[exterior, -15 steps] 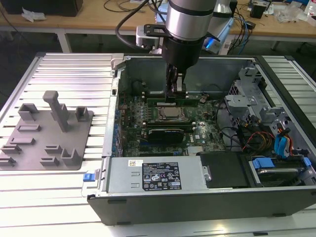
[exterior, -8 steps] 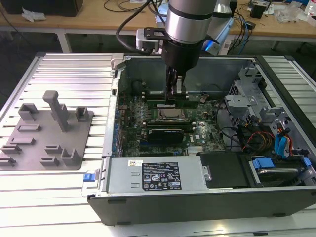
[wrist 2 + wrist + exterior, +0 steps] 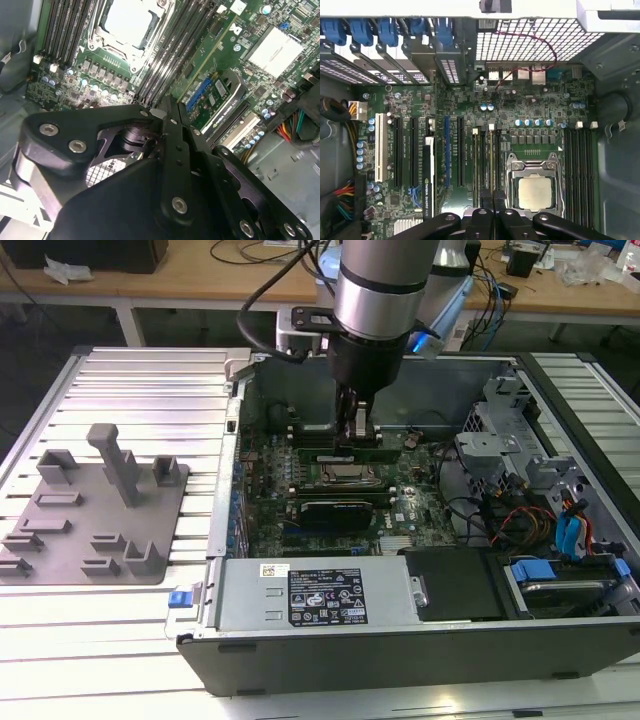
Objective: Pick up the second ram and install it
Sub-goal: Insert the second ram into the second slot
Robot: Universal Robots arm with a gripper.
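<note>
Exterior view: one silver-and-black round robot arm (image 3: 375,290) reaching down into one open black metal computer case (image 3: 400,660) and ending in one black gripper (image 3: 357,432). Just under its tips, one long, thin, flat dark-green circuit-board stick, the second ram (image 3: 330,452). Held on edge above the slots on the near side of the one silvery square processor socket (image 3: 340,476). Long axis from the exterior view's left to the exterior view's right, each end pointing at a side wall of the case. Appears pinched by its top edge. Well apart, at the exterior view's left, one flat grey plastic fixture plate (image 3: 60,540) with several upright grey blocks (image 3: 110,455). Second wrist view: gripper (image 3: 167,102) with two black fingers (image 3: 180,140) drawn close, barely a hairline between them, tips over the near end of one bank of long black plastic memory slots (image 3: 172,50) beside the socket (image 3: 127,22). First wrist view: same narrow pinch at the gripper (image 3: 493,192), two fingers (image 3: 486,200) side by side. Two banks of memory slots (image 3: 580,170), one on each side of the socket (image 3: 535,192), with the tips over the bank farther from the case wall.
</note>
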